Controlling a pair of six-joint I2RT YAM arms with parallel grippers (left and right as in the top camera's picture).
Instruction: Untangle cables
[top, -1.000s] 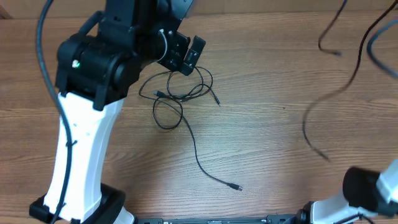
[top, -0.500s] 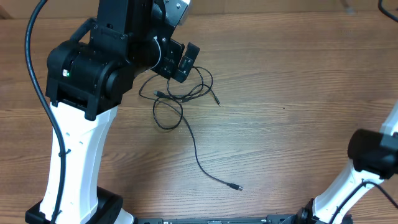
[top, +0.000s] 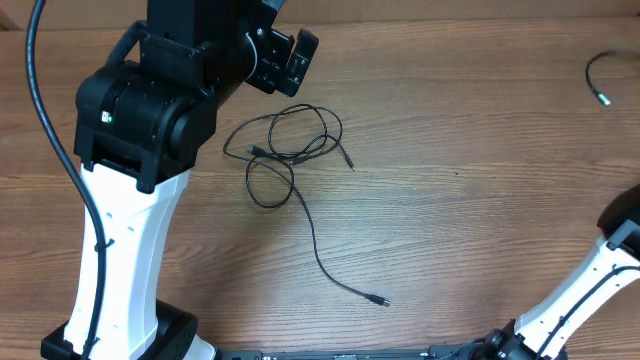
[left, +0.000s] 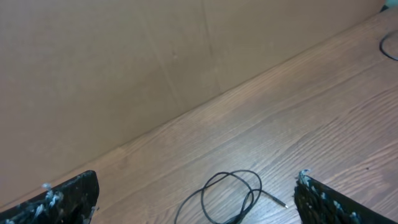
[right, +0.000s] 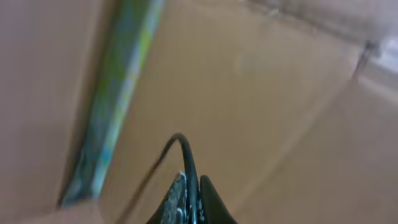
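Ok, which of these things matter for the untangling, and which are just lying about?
Job:
looped black cable
second cable, pinched in the right end effector
left end effector, open

Just there:
wooden table
brown backboard

The table is brown wood with thin darker lines running across it, and the cable on it is black. The left arm is black on top and white lower down, with a tiny green light, the right arm is white and black, and the left fingers are black with little white specks. The wall is plain light brown, and in the blurry right wrist view there is a green and blue stripe on brown, with the other cable and the right fingers black.
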